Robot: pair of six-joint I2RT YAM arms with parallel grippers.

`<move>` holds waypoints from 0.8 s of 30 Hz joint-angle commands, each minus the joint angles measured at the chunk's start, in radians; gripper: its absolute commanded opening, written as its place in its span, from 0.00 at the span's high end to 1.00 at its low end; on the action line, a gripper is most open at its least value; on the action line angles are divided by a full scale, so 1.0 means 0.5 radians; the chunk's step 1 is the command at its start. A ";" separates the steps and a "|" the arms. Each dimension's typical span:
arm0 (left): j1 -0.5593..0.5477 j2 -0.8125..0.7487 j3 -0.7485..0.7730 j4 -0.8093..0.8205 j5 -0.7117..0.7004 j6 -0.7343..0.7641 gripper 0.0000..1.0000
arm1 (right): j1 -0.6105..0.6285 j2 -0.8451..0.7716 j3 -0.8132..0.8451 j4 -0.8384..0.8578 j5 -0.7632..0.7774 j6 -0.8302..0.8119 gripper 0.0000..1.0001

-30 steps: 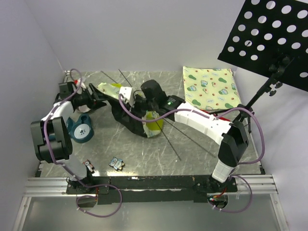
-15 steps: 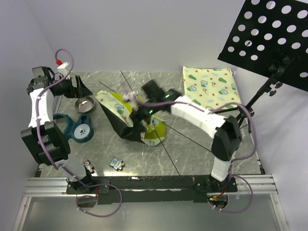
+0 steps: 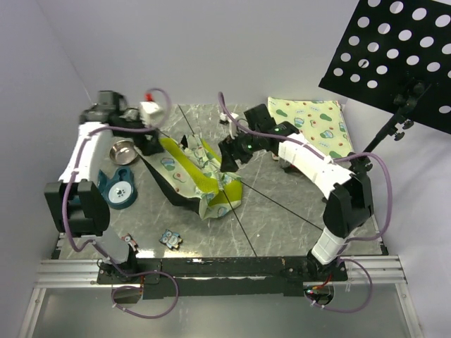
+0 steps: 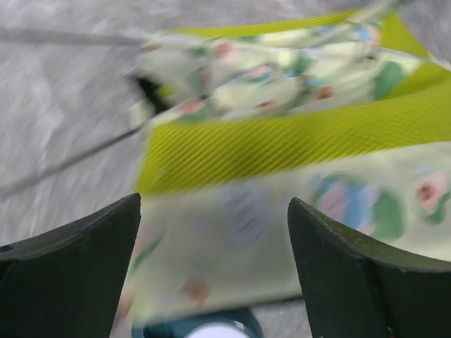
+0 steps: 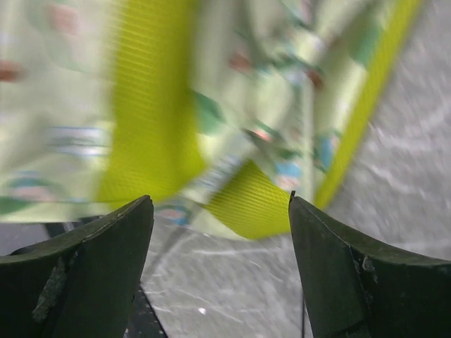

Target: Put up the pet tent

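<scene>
The pet tent (image 3: 199, 177) lies crumpled and partly spread in the middle of the table, with avocado-print cream fabric, lime panels and a black base sheet. Thin poles (image 3: 242, 213) run out from the sleeves on top of it across the table. My left gripper (image 3: 151, 139) hovers open at the tent's back-left end. In the left wrist view the fabric (image 4: 282, 134) shows beyond the open left gripper (image 4: 214, 204), not pinched. My right gripper (image 3: 230, 151) is open just behind the tent's right side. The right wrist view shows the open right gripper (image 5: 220, 201) above bare table, with the tent (image 5: 148, 105) ahead.
A steel bowl (image 3: 122, 151) and a teal paw-print dish (image 3: 118, 191) sit at the left. The flat avocado-print mat (image 3: 310, 127) lies at the back right under a black perforated stand (image 3: 394, 49). Two small toys (image 3: 170, 239) lie near the front edge.
The right gripper has opened, let go of the tent and drawn back to the right. The left arm swung out left, then back to the tent. The tent has spread out leftward.
</scene>
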 commanded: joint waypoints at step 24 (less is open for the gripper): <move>-0.037 -0.402 -0.349 -0.218 -0.412 0.643 0.16 | -0.131 0.215 -0.539 0.207 0.106 -0.123 0.86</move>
